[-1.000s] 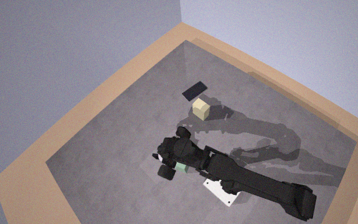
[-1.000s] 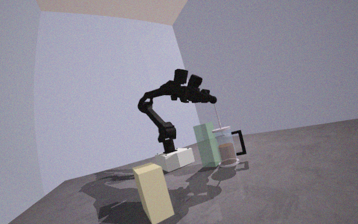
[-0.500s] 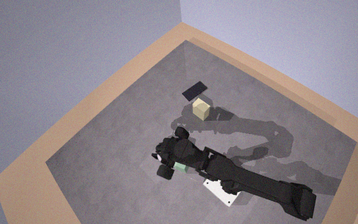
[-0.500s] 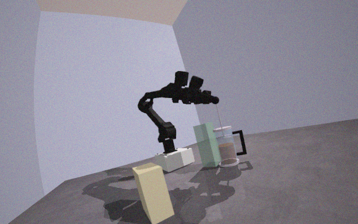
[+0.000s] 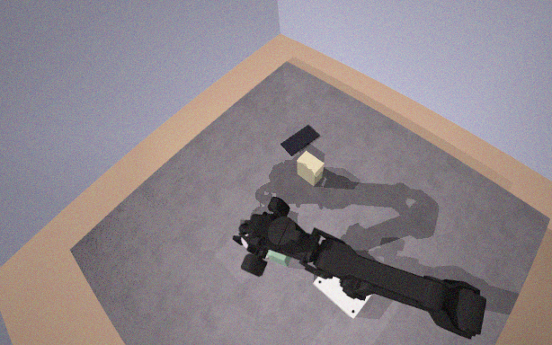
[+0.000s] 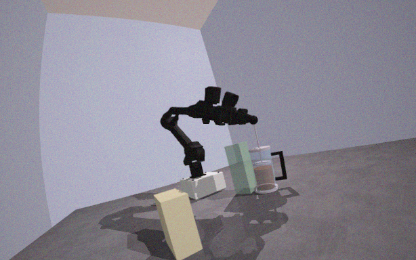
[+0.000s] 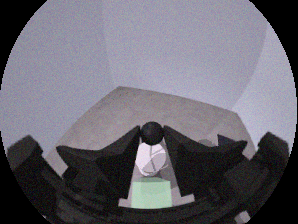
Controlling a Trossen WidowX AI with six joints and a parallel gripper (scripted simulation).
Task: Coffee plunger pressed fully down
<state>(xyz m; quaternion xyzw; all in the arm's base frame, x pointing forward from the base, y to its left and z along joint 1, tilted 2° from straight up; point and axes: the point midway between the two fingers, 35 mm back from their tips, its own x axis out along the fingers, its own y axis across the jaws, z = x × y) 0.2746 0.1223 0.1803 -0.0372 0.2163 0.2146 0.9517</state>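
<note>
The coffee press [image 6: 265, 169] stands upright on the grey surface [image 6: 339, 203], just beside a green box [image 6: 241, 167]. Its thin rod rises straight up to the black plunger knob [image 7: 150, 132], which sits high above the lid, right at the tip of the tool [image 6: 252, 119]. The tool reaches out level from the arm, its fingers partly drawn in and pinching that knob from both sides.
</note>
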